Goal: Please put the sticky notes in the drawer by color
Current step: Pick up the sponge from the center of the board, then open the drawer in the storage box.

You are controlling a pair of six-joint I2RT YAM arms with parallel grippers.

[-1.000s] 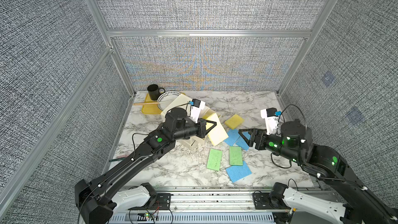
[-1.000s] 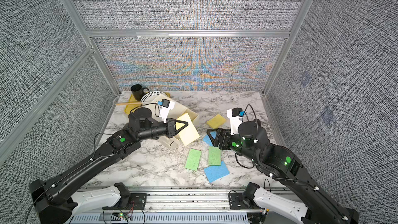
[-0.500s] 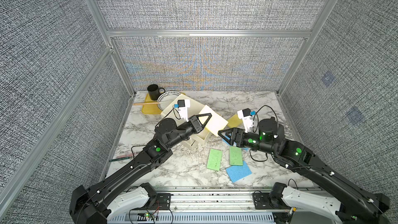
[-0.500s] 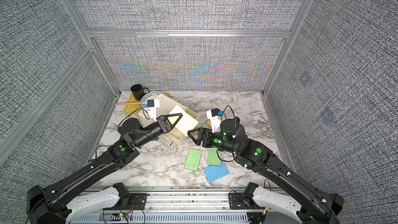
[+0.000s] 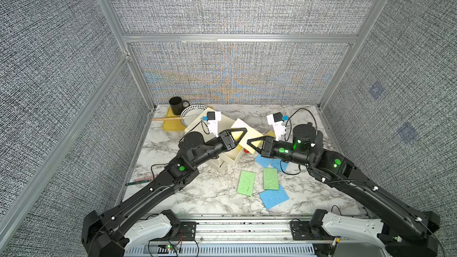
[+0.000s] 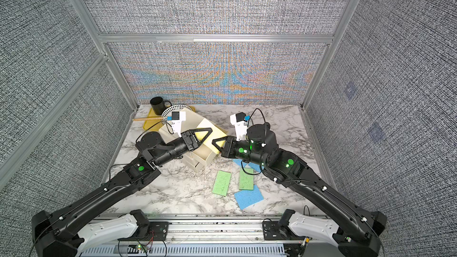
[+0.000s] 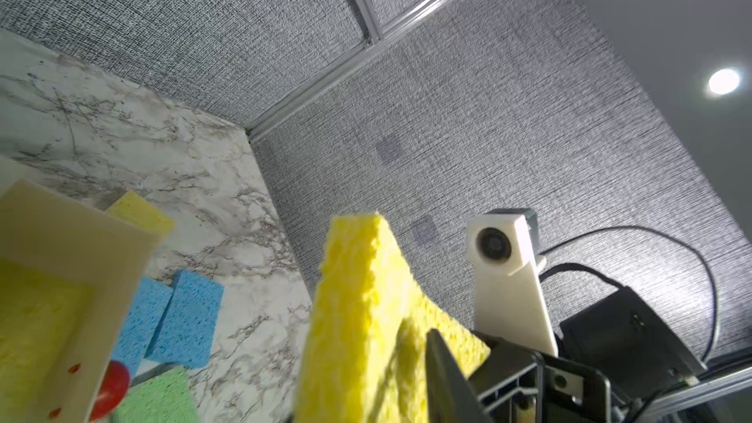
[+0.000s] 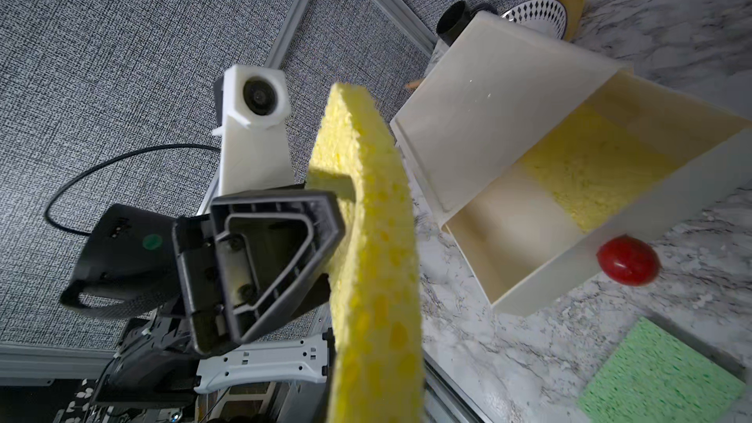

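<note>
A yellow sticky note (image 5: 251, 132) (image 8: 366, 238) hangs above the cream drawer (image 5: 230, 161), whose top drawer (image 8: 508, 238) is pulled out with another yellow note (image 8: 590, 172) inside. My right gripper (image 5: 249, 142) is shut on one end of the raised note. My left gripper (image 5: 243, 132) stands at the other end, fingers (image 8: 264, 258) beside the note; whether they still press it does not show. On the marble lie two green notes (image 5: 246, 182) (image 5: 270, 178), blue notes (image 5: 263, 160) (image 5: 274, 196) and a yellow one (image 7: 138, 213).
A black mug (image 5: 176, 105), a white basket (image 5: 195, 114), a yellow tray (image 5: 170, 126) and a wooden stick (image 5: 168, 119) crowd the back left corner. A pen (image 5: 141, 181) lies by the left wall. Red knob (image 8: 628, 260) marks the open drawer's front.
The left arm lifted the yellow note up towards the middle. The right gripper swung left from the blue notes, met it and shut on the note.
</note>
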